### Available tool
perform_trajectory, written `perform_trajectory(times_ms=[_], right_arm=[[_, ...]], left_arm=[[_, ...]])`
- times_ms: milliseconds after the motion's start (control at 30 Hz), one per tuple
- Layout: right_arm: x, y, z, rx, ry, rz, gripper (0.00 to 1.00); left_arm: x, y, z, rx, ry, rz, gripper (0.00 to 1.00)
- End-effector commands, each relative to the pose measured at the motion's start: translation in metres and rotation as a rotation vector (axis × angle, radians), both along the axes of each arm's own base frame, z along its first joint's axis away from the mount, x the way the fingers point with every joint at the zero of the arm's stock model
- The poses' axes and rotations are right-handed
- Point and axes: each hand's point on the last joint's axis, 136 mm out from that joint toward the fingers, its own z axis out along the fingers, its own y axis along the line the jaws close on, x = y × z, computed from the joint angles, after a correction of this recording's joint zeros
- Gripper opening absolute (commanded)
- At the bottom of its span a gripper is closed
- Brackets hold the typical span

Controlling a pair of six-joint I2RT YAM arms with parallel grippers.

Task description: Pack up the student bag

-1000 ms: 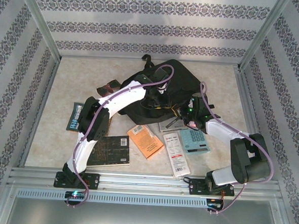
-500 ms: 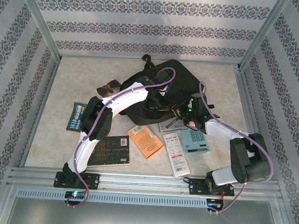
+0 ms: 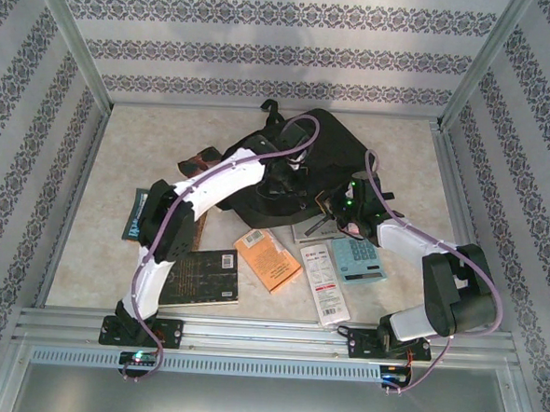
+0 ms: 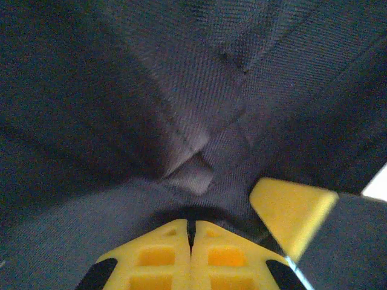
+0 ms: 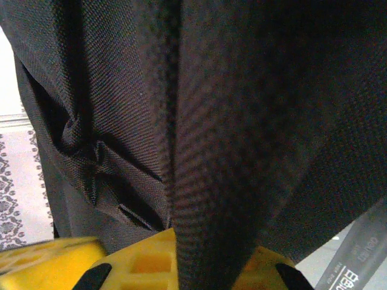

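I find the student bag [image 3: 333, 140] at the far centre of the table [image 3: 149, 133], its near half masked in the overhead view. The left gripper [image 4: 190, 232] is clamped tight on bunched bag fabric. The right gripper [image 5: 202, 257] pinches a fold, its fingertips buried in the cloth.

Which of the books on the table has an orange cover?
The orange book, lying in the near row between the black book and the long white leaflet; no other cover is orange.

Black student bag [image 3: 330, 149] (soft, crumpled) lies mid-table.
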Motion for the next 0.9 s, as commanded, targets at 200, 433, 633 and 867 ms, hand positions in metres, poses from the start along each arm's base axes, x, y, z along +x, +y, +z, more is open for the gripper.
perform_trajectory(times_ms=[200, 433, 633, 867], right_arm=[[0.006, -0.016, -0.011, -0.057, -0.004, -0.038, 0.00], [0.010, -0.019, -0.011, -0.060, -0.005, -0.043, 0.00], [0.016, -0.024, -0.009, -0.068, -0.007, -0.036, 0.00], [0.028, -0.037, -0.015, -0.088, 0.032, -0.020, 0.00]], left_arm=[[-0.012, 0.034, 0.025, 0.048, -0.071, 0.030, 0.00], [-0.027, 0.052, 0.017, 0.067, -0.061, 0.043, 0.00], [-0.038, 0.076, 0.013, 0.082, -0.056, 0.081, 0.00], [-0.043, 0.114, 0.020, 0.088, -0.075, 0.164, 0.00]])
